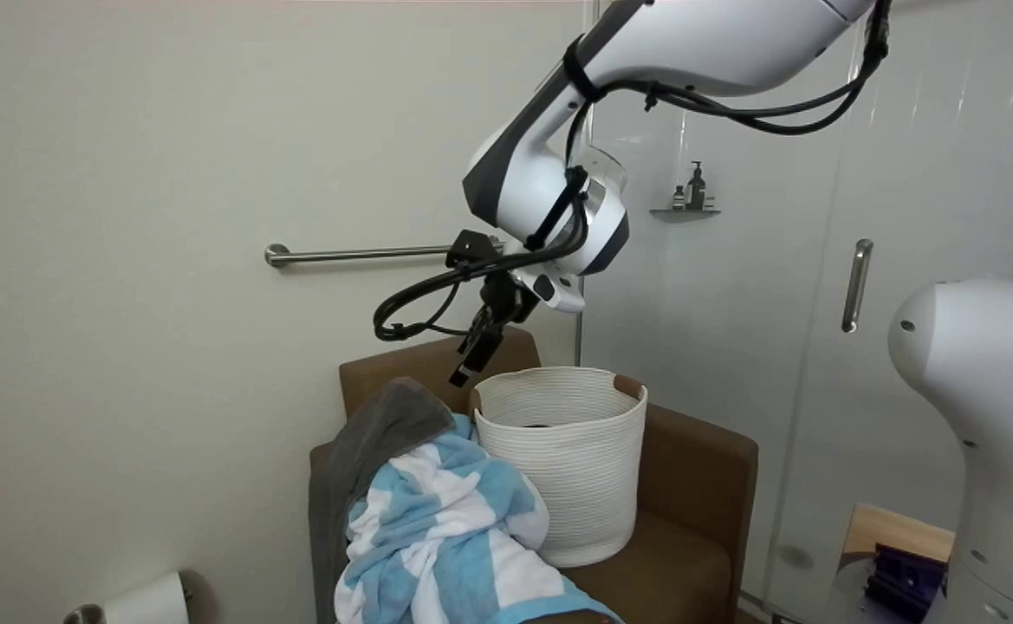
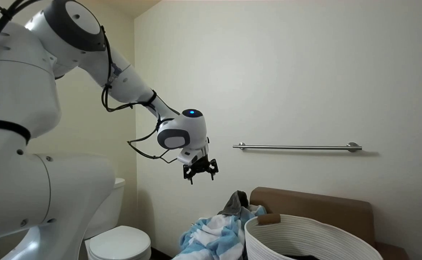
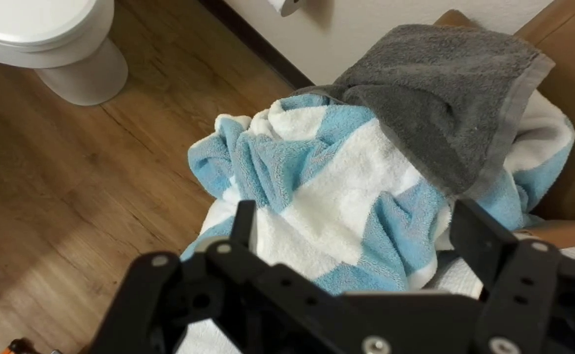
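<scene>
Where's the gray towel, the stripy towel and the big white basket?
Gray towel (image 3: 439, 98): wrist view, on its middle.
Stripy towel (image 3: 334, 209): wrist view, on a white stripe.
White basket (image 1: 571, 477): in an exterior view, on its outer wall.

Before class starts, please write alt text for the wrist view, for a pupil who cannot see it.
An open black claw hangs over a crumpled blue-and-white towel, with a gray towel draped across its upper right part. A white toilet stands on wood-look floor at upper left.

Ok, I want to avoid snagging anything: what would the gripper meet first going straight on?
Most likely the blue and white towel, seen beyond the open gripper in the wrist view; the gap's depth is unclear.
</scene>
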Controlling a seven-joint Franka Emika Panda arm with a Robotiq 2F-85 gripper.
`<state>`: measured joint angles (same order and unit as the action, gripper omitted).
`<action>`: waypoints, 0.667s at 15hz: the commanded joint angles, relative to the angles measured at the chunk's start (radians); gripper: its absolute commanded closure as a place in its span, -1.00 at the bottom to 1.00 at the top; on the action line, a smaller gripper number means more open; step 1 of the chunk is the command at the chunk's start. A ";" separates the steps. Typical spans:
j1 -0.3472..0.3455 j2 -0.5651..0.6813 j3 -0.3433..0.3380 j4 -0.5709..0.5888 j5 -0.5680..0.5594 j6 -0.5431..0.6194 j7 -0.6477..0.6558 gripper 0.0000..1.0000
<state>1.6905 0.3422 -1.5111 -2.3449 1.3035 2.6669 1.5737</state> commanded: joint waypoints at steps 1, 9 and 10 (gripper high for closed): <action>-0.067 -0.014 0.046 0.031 0.019 -0.013 -0.030 -1.00; -0.672 0.272 0.414 0.352 0.025 -0.582 0.047 -1.00; -0.748 0.324 0.472 0.405 0.040 -0.598 0.061 -1.00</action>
<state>1.1314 0.4843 -1.1601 -2.0937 1.3005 2.1912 1.5817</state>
